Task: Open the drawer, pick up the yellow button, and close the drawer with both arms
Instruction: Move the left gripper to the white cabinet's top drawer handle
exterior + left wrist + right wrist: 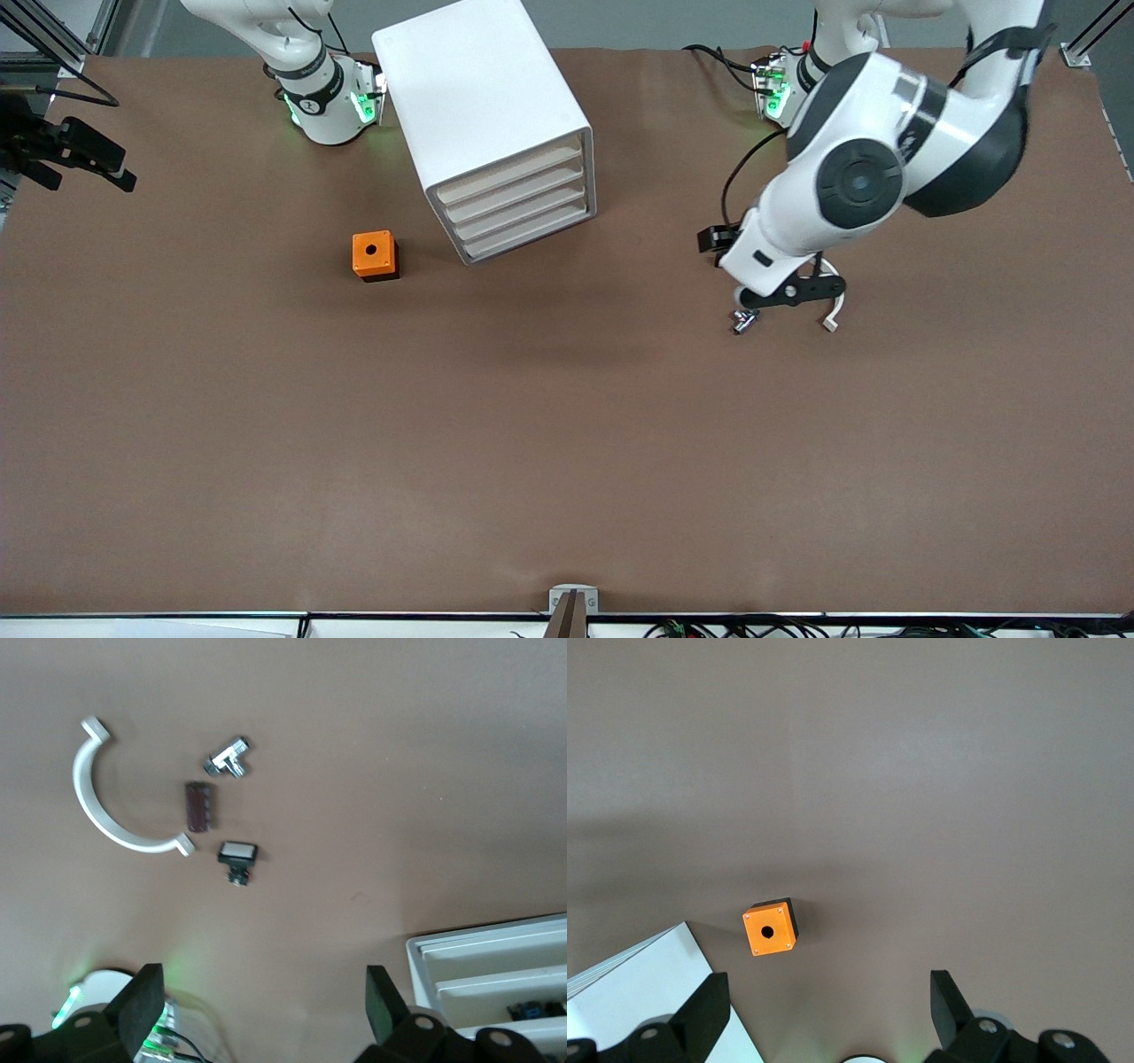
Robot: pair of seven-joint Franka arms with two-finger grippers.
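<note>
The white cabinet (483, 97) stands near the robots' bases, and its uppermost drawer (512, 174) looks shut, like the three below it. The button is hidden in the front view. My left gripper (791, 292) hangs open and empty over small parts toward the left arm's end of the table. Its own view shows its open gripper (261, 1014) and the cabinet's drawer fronts (496, 979). My right gripper (827, 1019) is open and empty, high over the table beside the cabinet's corner (638, 992). It is at the left edge of the front view.
An orange cube with a hole (375, 255) sits beside the cabinet toward the right arm's end. Under the left hand lie a white curved piece (111, 811), a metal fitting (229, 758), a dark red block (199, 806) and a black switch with a white face (238, 857).
</note>
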